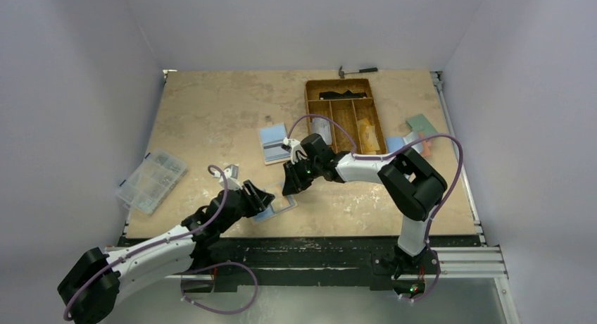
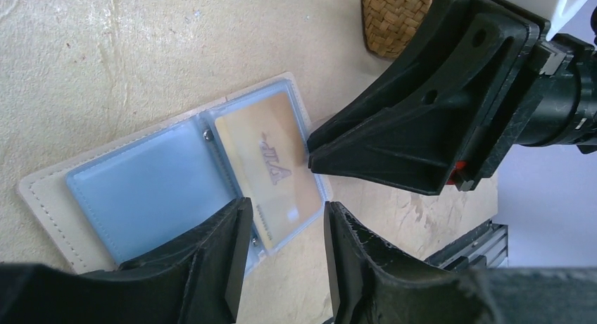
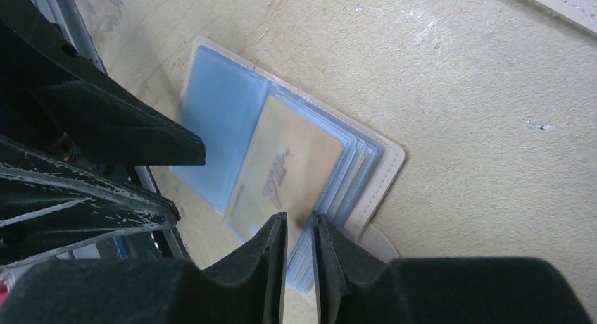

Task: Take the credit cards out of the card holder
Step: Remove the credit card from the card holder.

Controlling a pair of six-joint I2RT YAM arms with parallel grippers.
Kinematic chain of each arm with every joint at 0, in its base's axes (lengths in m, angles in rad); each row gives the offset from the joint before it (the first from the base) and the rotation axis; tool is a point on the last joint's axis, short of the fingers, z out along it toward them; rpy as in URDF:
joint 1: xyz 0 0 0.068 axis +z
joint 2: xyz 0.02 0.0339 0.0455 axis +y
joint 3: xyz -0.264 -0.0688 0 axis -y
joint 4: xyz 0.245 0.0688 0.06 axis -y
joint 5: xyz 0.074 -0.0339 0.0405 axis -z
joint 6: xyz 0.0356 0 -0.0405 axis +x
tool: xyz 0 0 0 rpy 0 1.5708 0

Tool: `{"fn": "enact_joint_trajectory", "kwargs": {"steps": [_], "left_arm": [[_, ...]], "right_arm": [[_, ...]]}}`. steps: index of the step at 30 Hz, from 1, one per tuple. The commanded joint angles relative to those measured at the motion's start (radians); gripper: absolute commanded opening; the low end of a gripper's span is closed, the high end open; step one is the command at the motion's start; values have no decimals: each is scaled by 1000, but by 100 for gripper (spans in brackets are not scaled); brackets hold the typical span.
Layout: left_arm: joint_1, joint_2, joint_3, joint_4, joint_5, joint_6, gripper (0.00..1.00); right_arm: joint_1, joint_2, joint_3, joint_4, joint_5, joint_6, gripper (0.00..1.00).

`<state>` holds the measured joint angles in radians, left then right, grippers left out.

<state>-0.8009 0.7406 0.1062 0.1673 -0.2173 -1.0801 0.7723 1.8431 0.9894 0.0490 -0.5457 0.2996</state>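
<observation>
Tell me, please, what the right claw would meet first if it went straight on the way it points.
Most likely the gold VIP card, sleeved in the open card holder just beyond the right claw; depth is unclear.

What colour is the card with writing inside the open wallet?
The card is pale gold with brownish writing, clearest in the left wrist view.

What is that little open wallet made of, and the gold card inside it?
The card holder looks covered in pale leather or an imitation: matte, with a stitched seam along its edge. Its sleeves seem to be soft, translucent bluish plastic, slightly glossy. The gold card is probably smooth plastic with a faint sheen.
</observation>
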Motion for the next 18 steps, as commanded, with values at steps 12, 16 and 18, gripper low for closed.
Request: {"fn": "enact_joint_trajectory", "kwargs": {"steps": [12,16,18], "left_arm": [[1,68,-22,76,-36,-4,44],[0,91,-24,98,-24,-3,45],[1,94,-23,106,-18,-3,46]], "right_arm": [[2,20,25,12,-134,30,29],[2,12,19,45,-230,51,27],[2,9,17,55,-257,52,27]]}}
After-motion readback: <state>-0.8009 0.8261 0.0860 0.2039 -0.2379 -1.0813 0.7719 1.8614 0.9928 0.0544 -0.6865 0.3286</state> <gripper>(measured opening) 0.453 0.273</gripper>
